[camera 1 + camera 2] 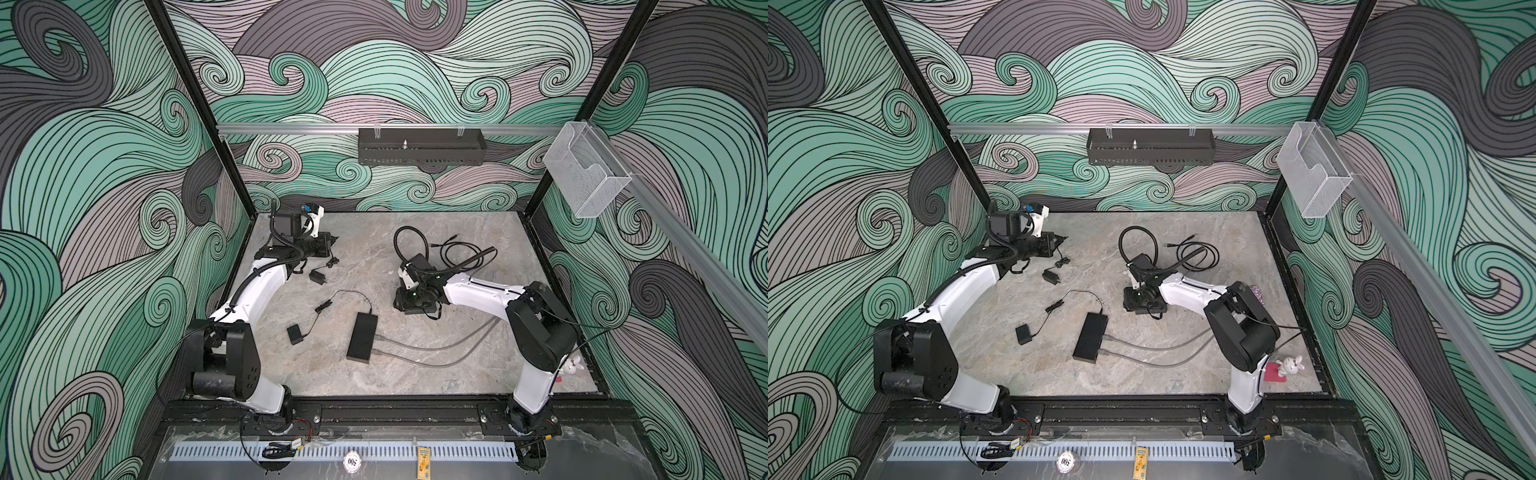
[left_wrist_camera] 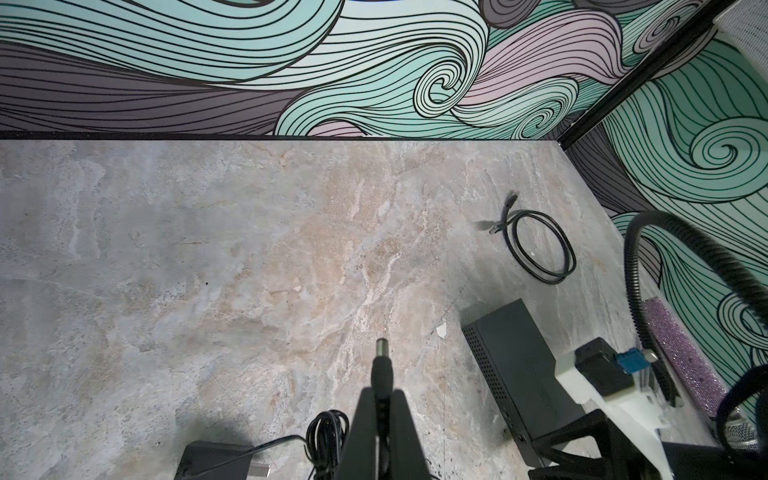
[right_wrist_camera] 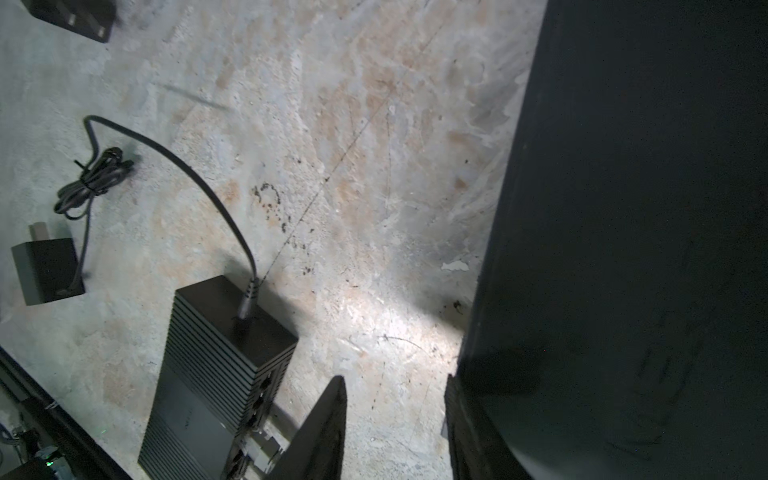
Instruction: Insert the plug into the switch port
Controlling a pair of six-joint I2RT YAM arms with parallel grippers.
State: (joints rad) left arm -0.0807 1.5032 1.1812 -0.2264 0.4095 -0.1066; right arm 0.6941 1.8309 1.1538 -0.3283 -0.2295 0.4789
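Surface: tabletop (image 1: 457, 365), a grey-beige marble-look slab, matt, veined, with dark specks on the bare patch between the right fingers (image 3: 324, 432).
Room: walls (image 1: 374, 62) printed with teal, lilac and grey swirls outlined in black; black corner posts; aluminium rail (image 1: 291, 128) carrying a black perforated tray (image 1: 422, 145); silver-white wire-mesh holder (image 1: 586, 174) on the side rail.
Left gripper (image 2: 381, 399): black wedge-shaped fingers (image 2: 361, 428) pressed together, pinching the plug.
Plug (image 2: 380, 353): black rubbery barrel with a metal tip, sticking out past the left fingertips, above the slab.
Right gripper (image 3: 397, 378): fingers spread, bare slab between them; one finger is against the dark-grey box (image 2: 519, 353), which is flat and smooth with a perforated side.
Switch box (image 1: 362, 337): narrow oblong black brick with ribbed sides, lying flat just beside the right fingers and well apart from the left ones. It has a row of sockets (image 3: 259, 401) on its long face, and a black cord (image 3: 199, 183) enters its end.
Grey cables (image 1: 436, 347): two, smooth, plugged into the switch box.
Coiled cable (image 2: 540, 249): a thin black loop beyond the plug's tip, apart from it.
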